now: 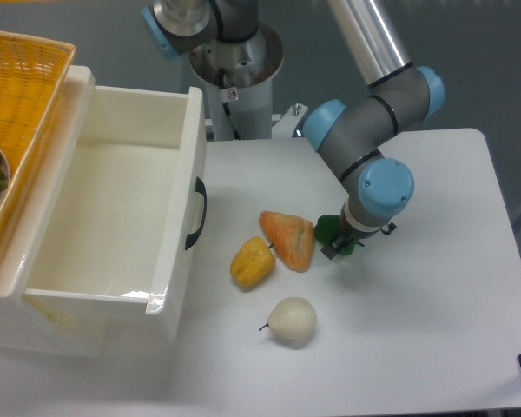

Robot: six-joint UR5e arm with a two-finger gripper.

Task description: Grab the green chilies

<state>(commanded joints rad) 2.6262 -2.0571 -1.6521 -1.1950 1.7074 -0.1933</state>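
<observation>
Gripper point(339, 247) down on the glossy dark green plastic pepper point(330, 230)
Pepper on the white table point(434, 295); lift remains; finger grip hidden, cannot tell.

The small glossy dark green plastic pepper point(329, 230) lies on the white table, largely hidden from view.

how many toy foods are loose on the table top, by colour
green: 1, the green chilies, partly hidden under the gripper
yellow: 1, the yellow pepper
orange: 1, the orange wedge
cream white: 1, the pale pear
total: 4
</observation>
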